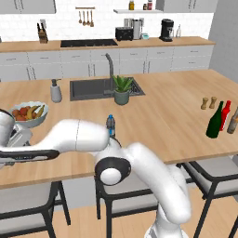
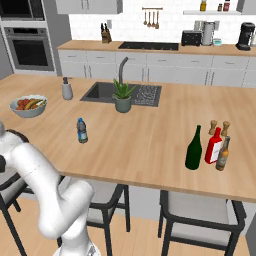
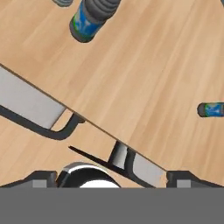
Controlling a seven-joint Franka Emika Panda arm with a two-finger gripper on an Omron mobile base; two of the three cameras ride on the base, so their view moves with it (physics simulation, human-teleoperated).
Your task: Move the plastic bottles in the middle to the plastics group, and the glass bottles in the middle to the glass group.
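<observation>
Fingers (image 3: 109, 181) spread wide, nothing between them, low at the desk's (image 2: 150, 145) near-left edge. One small plastic bottle (image 2: 82, 130) upright mid-left, w/ a second (image 3: 211, 109) close by in hand view. Green glass bottle (image 2: 193, 148) already stands far right, just beside red bottle (image 2: 213, 146) & brown bottle (image 2: 222, 154). Risk: arm swinging back up could clip the upright plastic bottle & topple it, since it's so near the edge.

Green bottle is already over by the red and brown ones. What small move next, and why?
Probably bring the open end effector toward a blue-labelled plastic bottle. It hangs empty past the counter edge, above a stool, while the green bottle stands beside the red bottle.
</observation>
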